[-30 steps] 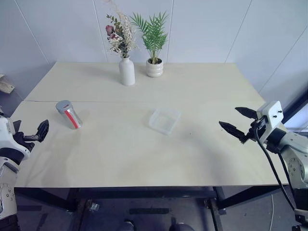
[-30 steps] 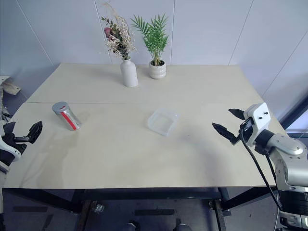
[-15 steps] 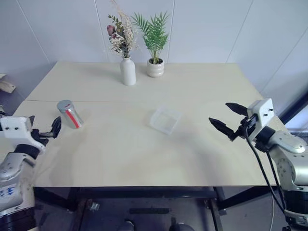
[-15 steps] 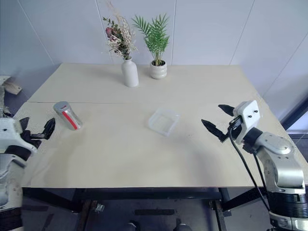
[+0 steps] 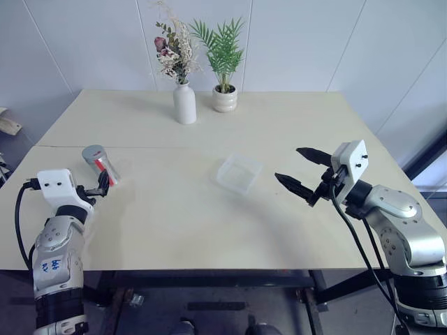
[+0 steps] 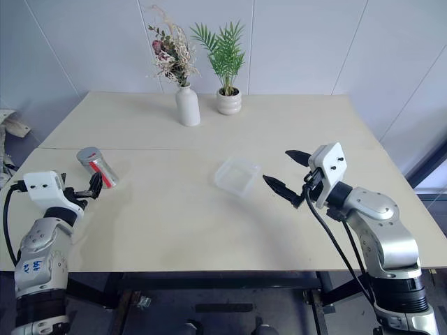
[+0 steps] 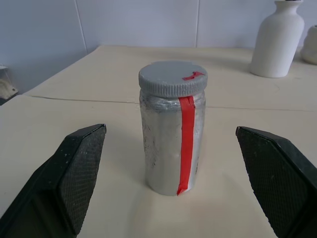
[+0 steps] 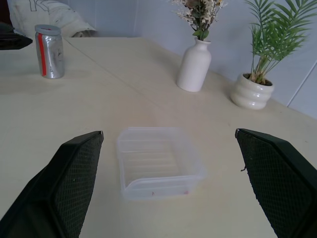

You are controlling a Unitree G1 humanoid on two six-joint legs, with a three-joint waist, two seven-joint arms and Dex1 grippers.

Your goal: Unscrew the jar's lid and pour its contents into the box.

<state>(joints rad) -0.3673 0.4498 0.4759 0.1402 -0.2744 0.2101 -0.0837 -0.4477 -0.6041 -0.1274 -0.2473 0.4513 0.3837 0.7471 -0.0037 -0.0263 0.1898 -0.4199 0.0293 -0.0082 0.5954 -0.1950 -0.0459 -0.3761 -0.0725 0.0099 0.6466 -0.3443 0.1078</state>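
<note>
**Approach to jar, lid on, nothing gripped**

Tabletop [image 5: 209,230]: broad and pale, mostly bare; ample room at centre and toward the right edge. Vase [image 5: 184,102] and pot [image 5: 224,98] well back near the wall, clear of the work.

Right pincer [image 5: 302,169]: spread wide, empty, aimed at the box [image 5: 238,174] from the right, near but apart.

Left pincer [image 7: 173,178]: fully open, empty, jar centred between the fingers, no contact.

Jar [image 5: 100,165]: upright near the left edge. Lid [image 7: 173,78] seated.

Advised: advance level, close on the body below the lid, leaving the cap free for the other pincer. Avoid nudging toward the near left edge.
</note>
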